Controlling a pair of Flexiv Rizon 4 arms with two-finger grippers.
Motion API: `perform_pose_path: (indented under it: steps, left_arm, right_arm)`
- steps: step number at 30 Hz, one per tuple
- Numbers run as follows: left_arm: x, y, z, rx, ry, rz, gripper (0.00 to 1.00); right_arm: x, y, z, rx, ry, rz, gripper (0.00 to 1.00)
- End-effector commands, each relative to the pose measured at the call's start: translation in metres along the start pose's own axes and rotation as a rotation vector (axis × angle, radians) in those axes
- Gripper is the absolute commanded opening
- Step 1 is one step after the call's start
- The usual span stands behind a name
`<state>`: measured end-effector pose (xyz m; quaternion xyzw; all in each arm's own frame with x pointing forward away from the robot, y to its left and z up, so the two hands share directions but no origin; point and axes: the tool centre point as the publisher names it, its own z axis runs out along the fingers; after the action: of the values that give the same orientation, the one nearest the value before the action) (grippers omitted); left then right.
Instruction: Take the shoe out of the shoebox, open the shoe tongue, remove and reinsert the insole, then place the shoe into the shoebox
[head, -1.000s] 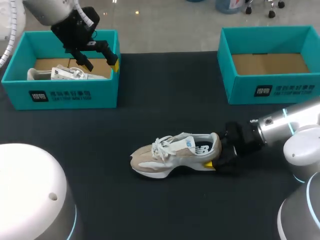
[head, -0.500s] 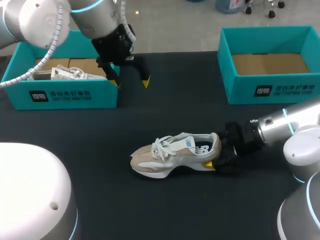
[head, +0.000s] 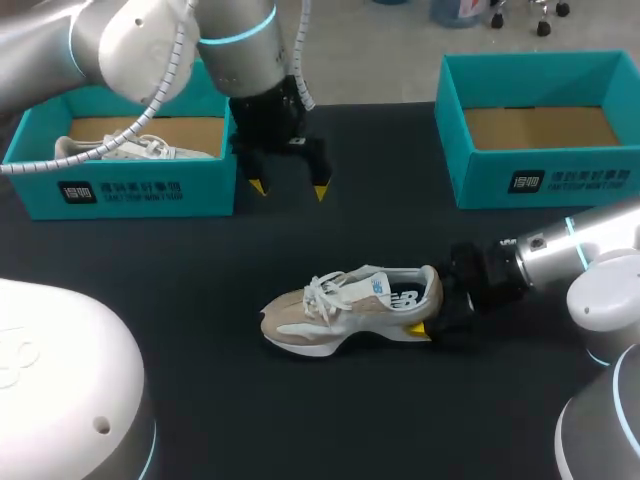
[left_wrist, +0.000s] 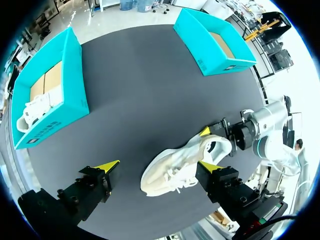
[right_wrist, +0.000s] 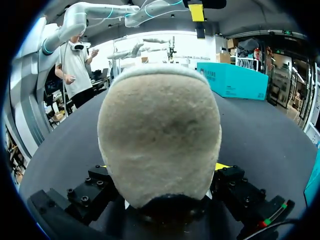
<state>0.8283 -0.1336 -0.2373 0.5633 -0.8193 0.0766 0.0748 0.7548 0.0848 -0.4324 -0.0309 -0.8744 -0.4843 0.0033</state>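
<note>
Your right gripper (head: 434, 310) pinches the shoe (head: 345, 308) at the heel. The shoe stands on its sole on the table (head: 330, 420). Beyond the shoe, well apart, your left gripper (head: 289, 188) hangs with fingers spread wide, holding nothing.

Dark print on left shoebox (head: 120, 190) and right shoebox (head: 570, 181), illegible

Left fingers (head: 320, 189) swung off left shoebox (head: 120, 192), out over table (head: 330, 420) toward shoe (head: 350, 308); perhaps lower now.
</note>
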Motion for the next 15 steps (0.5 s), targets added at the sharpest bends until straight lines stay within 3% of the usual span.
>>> perform_pose_path:
  steps: [1,11,15]
  left_arm:
    - [0.000,-0.001,0.000,0.000,-0.002,-0.001,1.00]
    - [0.000,-0.001,0.000,0.000,-0.002,-0.001,1.00]
    - [0.020,0.007,0.008,0.009,-0.021,-0.083,1.00]
  right_arm:
    - [0.002,-0.002,0.005,0.003,-0.002,0.000,0.00]
    - [0.002,-0.002,0.005,0.003,-0.002,0.000,0.00]
    - [0.002,-0.002,0.005,0.003,-0.002,0.000,0.01]
